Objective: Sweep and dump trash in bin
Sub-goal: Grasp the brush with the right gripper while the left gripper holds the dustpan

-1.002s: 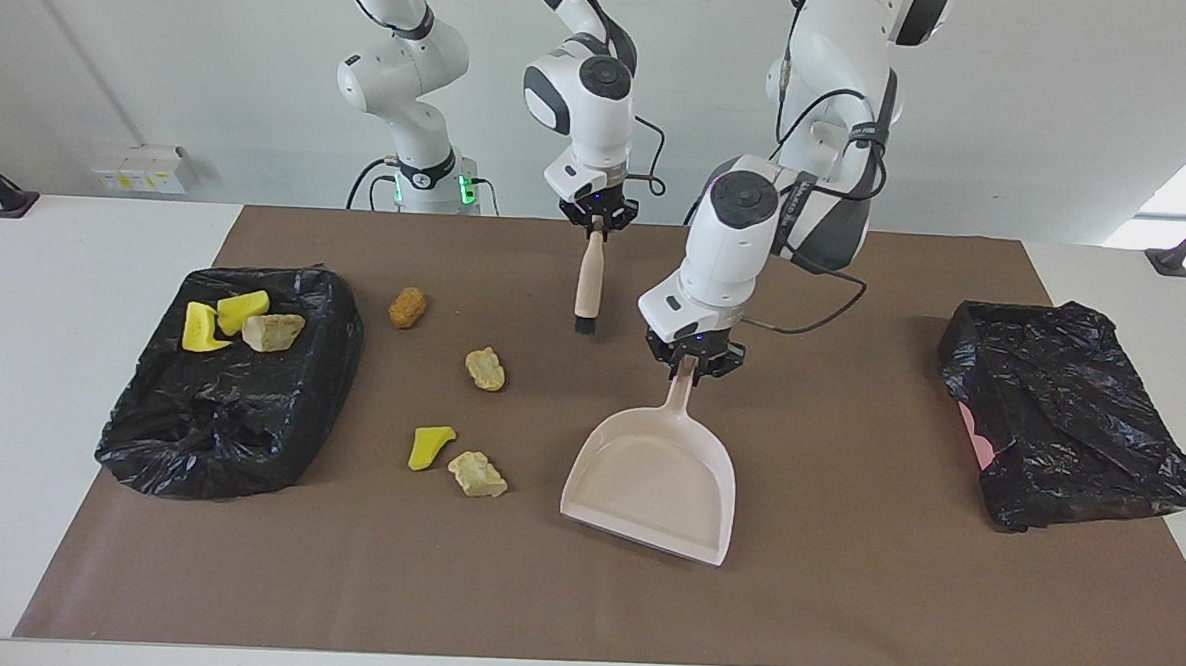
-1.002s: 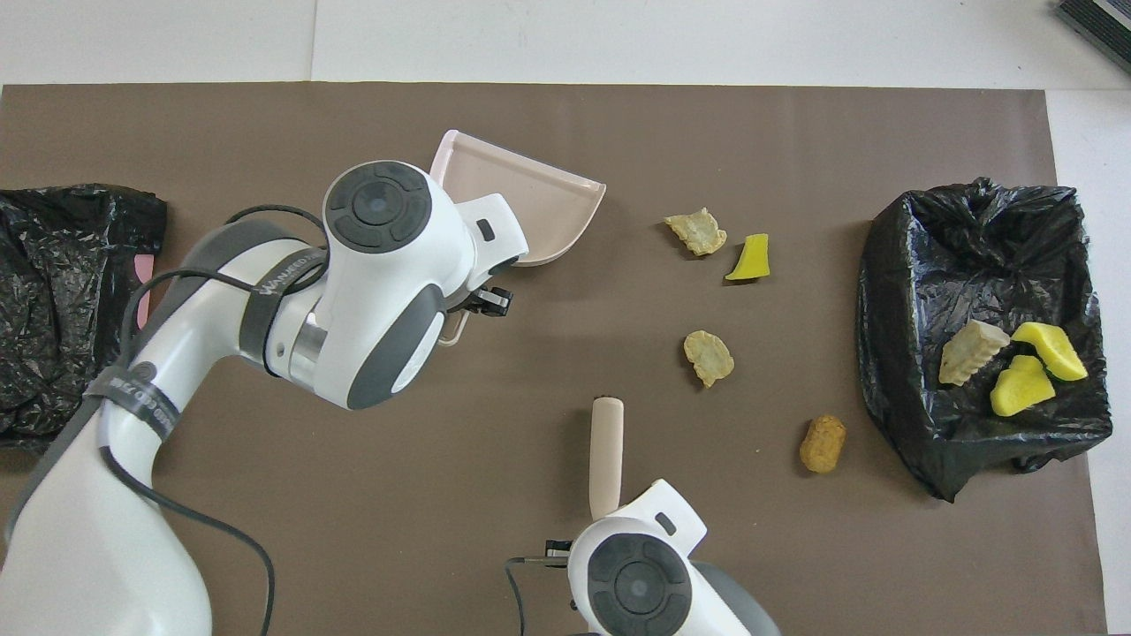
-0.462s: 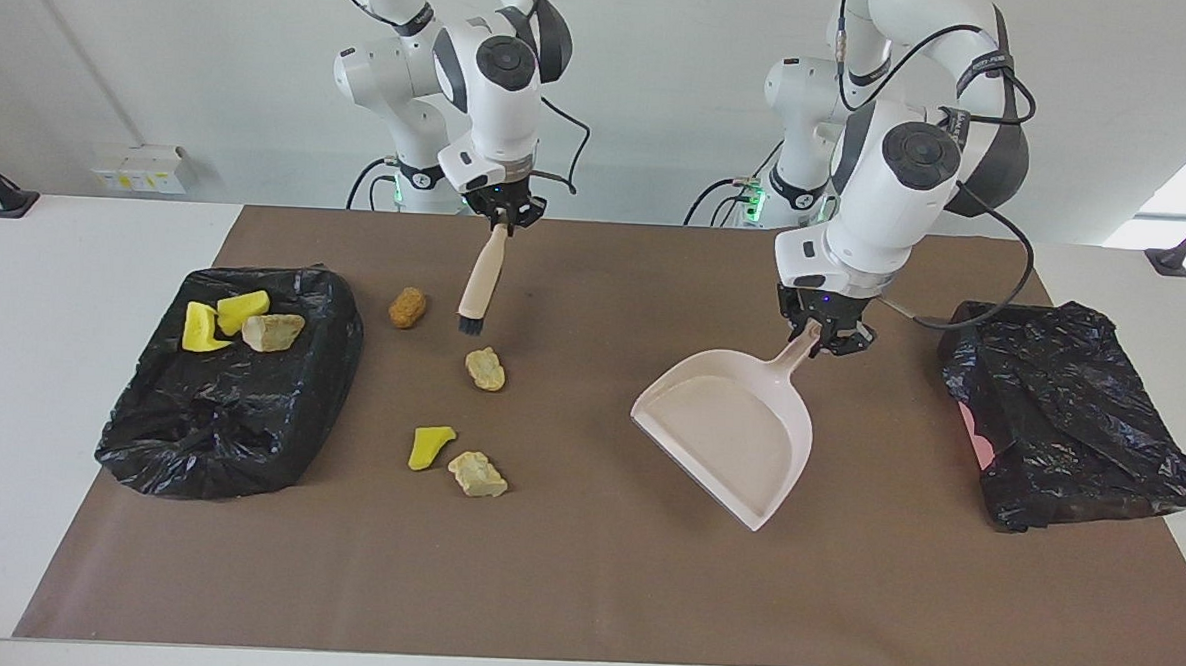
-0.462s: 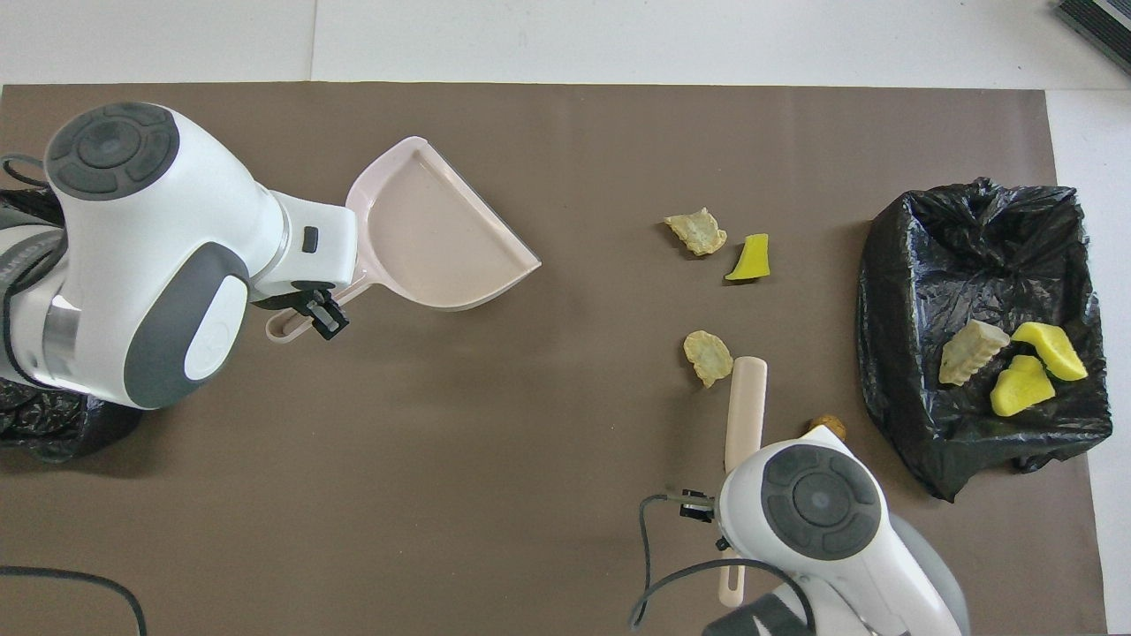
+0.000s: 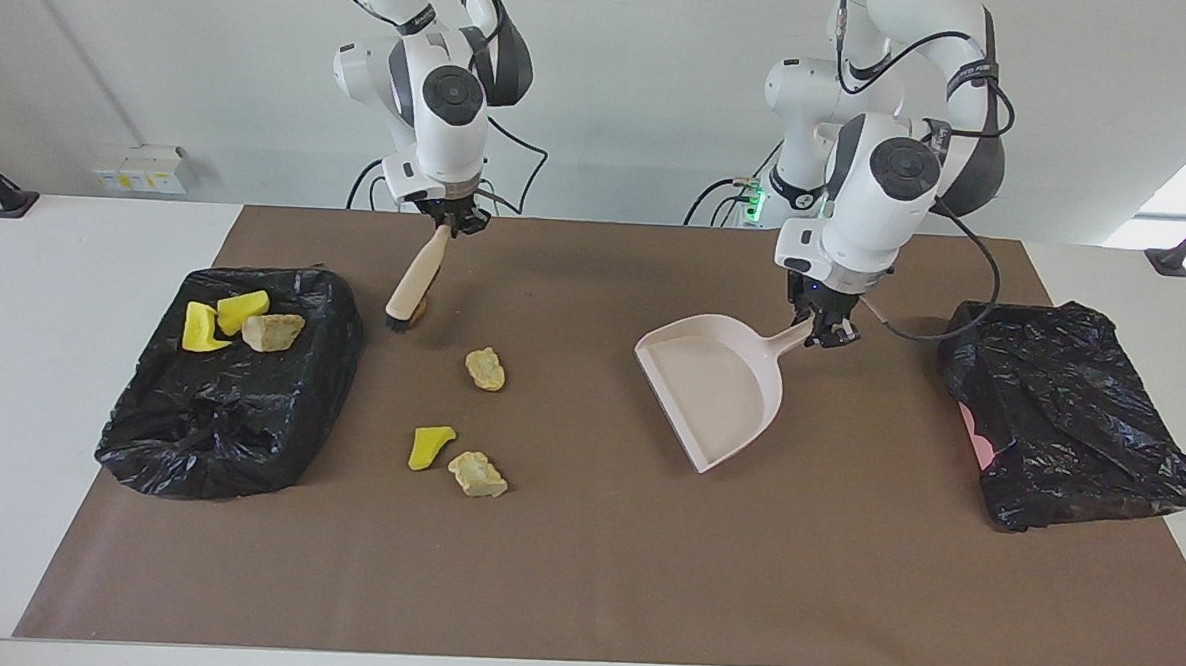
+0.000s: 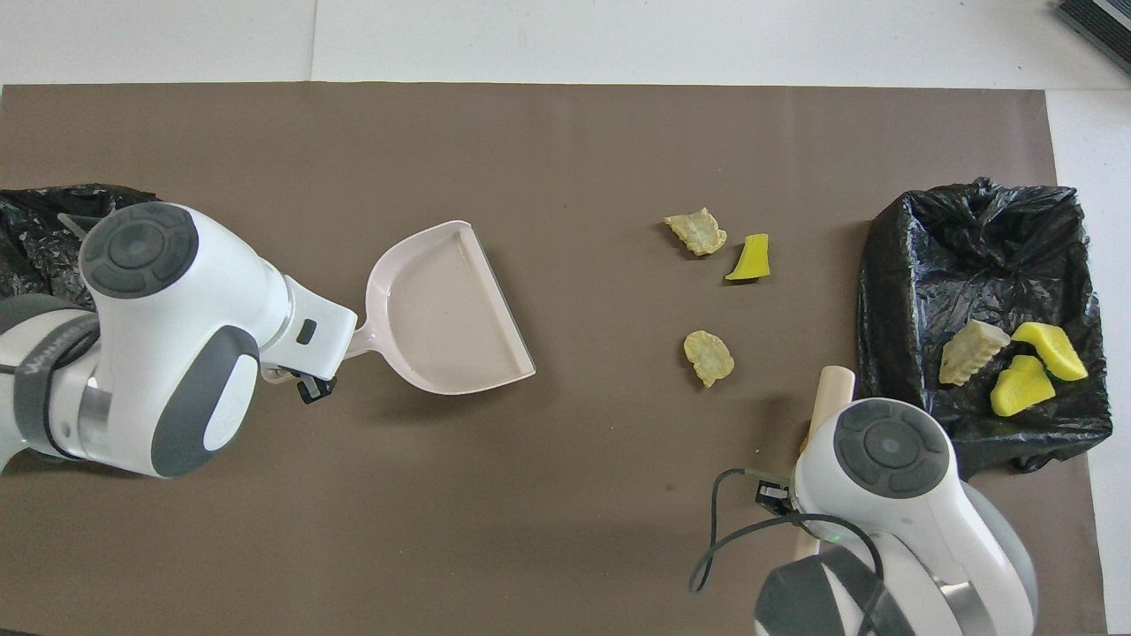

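Right pincer [image 5: 445,222], upper left of centre in facing view, is clamped on the top of the brush [image 5: 413,282] handle. Brush hangs tilted, bristles down at the brown oval sponge [image 5: 418,310], which it mostly covers; contact cannot be confirmed.

Left pincer [image 5: 825,330], right of centre in facing view, is clamped on the dustpan [image 5: 716,386] handle. Pan is over the brown mat [image 5: 592,573], mouth turned toward lower left of that frame. In overhead view the dustpan [image 6: 446,314] sits left of centre, nothing in it.

Trash on mat, 4 pcs: sponge as above; beige chunk [image 5: 485,368] centre-left; yellow wedge [image 5: 430,446] and beige chunk no. 2 [image 5: 478,473] just beside each other, lower in frame. Overhead: the pair at upper right of centre [image 6: 696,232] [image 6: 751,258], the single chunk [image 6: 709,357] below them.

Trash in bin, 3 pcs: black-bagged bin [image 5: 163,434] at left of facing view holds two yellow wedges [image 5: 221,322] and one beige chunk [image 5: 273,331], clustered in its upper part. Overhead: same bin [image 6: 972,238] at right edge.

Second black-bagged bin [image 5: 1070,414] at right of facing view; contents not visible. Both bins on the desk [image 5: 56,250], well apart from the dustpan.
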`<state>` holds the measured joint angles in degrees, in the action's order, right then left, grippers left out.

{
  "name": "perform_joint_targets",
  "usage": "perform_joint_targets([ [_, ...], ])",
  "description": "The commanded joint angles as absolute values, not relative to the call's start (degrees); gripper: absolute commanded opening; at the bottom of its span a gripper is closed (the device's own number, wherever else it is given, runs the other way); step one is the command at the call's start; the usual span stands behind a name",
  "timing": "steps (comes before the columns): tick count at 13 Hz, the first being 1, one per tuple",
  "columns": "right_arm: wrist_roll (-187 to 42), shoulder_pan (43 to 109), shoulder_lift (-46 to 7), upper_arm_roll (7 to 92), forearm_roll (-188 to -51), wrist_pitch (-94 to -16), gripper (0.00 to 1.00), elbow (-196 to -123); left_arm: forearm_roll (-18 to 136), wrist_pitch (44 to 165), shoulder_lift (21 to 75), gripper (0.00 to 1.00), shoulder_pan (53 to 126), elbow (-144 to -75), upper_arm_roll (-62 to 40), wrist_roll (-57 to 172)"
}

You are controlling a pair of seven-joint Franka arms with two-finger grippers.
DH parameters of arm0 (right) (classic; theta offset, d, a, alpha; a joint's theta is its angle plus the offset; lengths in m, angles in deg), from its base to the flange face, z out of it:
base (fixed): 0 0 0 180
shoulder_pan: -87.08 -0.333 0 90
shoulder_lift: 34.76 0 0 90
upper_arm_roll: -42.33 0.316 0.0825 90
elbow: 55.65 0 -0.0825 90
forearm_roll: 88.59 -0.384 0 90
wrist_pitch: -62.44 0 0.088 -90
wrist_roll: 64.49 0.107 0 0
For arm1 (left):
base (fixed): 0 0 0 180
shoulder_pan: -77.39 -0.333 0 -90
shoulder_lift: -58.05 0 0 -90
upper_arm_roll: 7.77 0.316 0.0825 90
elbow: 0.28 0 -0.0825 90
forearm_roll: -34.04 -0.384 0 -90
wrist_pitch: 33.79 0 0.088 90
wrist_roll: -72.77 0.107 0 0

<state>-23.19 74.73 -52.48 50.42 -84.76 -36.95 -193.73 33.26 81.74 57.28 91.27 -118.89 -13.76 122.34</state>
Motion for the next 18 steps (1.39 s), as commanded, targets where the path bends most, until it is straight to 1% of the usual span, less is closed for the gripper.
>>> perform_joint_targets([
  [1,-24.49,78.54,-59.09,51.04,-83.06,-37.49,0.0,-200.65,32.99,88.99,59.81,0.0,94.53,-125.35,-13.57,122.52],
  [2,-25.37,79.86,-61.36,51.03,-83.06,-37.93,0.0,-203.46,32.99,89.08,60.15,0.0,94.62,-126.22,-13.65,122.52],
  [4,-26.16,79.87,-65.94,51.03,-84.02,-38.46,0.0,-208.29,32.99,89.78,59.81,0.0,96.54,-127.36,-13.57,122.26],
  [7,-26.7,79.62,-66.4,49.63,-84.37,-42.23,0.0,-212.44,32.99,89.79,59.63,0.0,96.46,-127.72,-13.57,121.99],
  [8,-26.69,79.26,-66.22,49.63,-85.68,-44.67,0.0,-213.93,32.99,89.87,59.63,0.0,96.29,-127.89,-13.57,122.08],
  [11,-27.83,78.74,-63.24,49.72,-86.13,-48.99,0.0,-214.3,33.08,89.96,59.63,0.0,95.93,-128.07,-13.57,122.08],
  [12,-28.88,77.25,-62.88,49.72,-87.44,-50.4,0.0,-214.03,33.08,89.96,59.63,0.0,95.85,-128.07,-13.57,121.99],
  [13,-29.5,75.76,-61.4,49.72,-88.93,-51.2,0.0,-212.81,33.08,89.87,59.63,0.0,95.76,-128.07,-13.57,121.99],
  [15,-32.3,75.74,-56.75,49.72,-89.12,-50.33,0.0,-207.91,33.08,90.22,59.63,0.0,95.76,-128.07,-13.57,122.08],
  [17,-33.37,75.57,-53.49,49.72,-89.12,-49.97,0.0,-204.38,33.08,90.22,59.98,0.0,95.85,-128.68,-13.57,121.91],
  [18,-33.55,74.87,-50.61,49.89,-89.12,-50.06,0.0,-202.36,33.08,90.57,60.16,0.0,96.02,-129.03,-13.57,121.91],
])
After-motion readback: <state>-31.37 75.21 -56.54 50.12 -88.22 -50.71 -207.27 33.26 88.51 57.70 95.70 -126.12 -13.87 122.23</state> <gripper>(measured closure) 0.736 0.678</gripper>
